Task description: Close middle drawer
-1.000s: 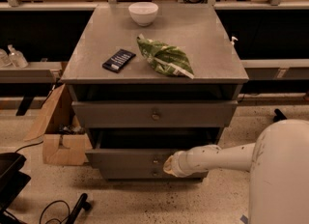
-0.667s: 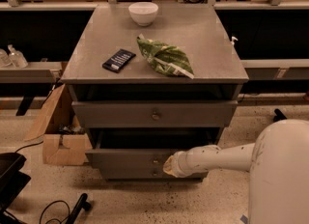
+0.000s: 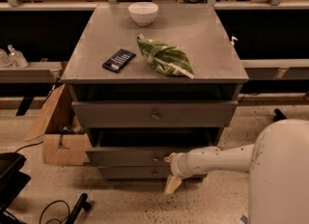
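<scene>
gripper (image 3: 170, 171): fingers spread apart, holding nothing; upper fingertip (image 3: 169, 158) against the front panel of the middle drawer (image 3: 125, 156), just right of its knob (image 3: 155, 159). middle drawer: immediately left of the gripper, partly pulled out.

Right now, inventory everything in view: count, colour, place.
bowl: 1, white, back of cabinet top
snack bag: 1, green, middle of cabinet top
flat packet: 1, black, left of the bag
cabinet: 1, grey, centre
top drawer: 1, grey, under the top
middle drawer: 1, grey, ajar
bottom drawer: 1, grey, lowest
cardboard box: 1, brown, floor left of cabinet
bottles: 2, clear, far-left shelf
arm: 1, white, extends from right
gripper: 1, cream, at middle drawer's front, right of its knob
</scene>
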